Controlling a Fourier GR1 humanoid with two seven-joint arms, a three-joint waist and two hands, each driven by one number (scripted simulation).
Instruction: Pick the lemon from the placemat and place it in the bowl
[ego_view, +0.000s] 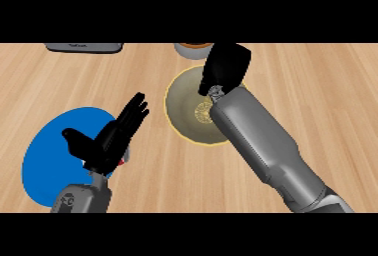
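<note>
Head view shows my right hand (224, 67) reaching out over the far rim of the bowl (184, 107), fingers curled under, but whether the lemon sits inside them I cannot tell, since no lemon shows anywhere, not on the blue placemat (48, 150) either. My left hand (111, 137) rests open, fingers straight, over the placemat's right edge. A lemon I judge light, firm, waxy and apt to roll, so I would wrap its middle.

A round blue placemat (44, 155) is lying on the pale striped wooden worktop (325, 85). The round olive bowl (184, 100) is showing a yellow rim and patterned centre.
</note>
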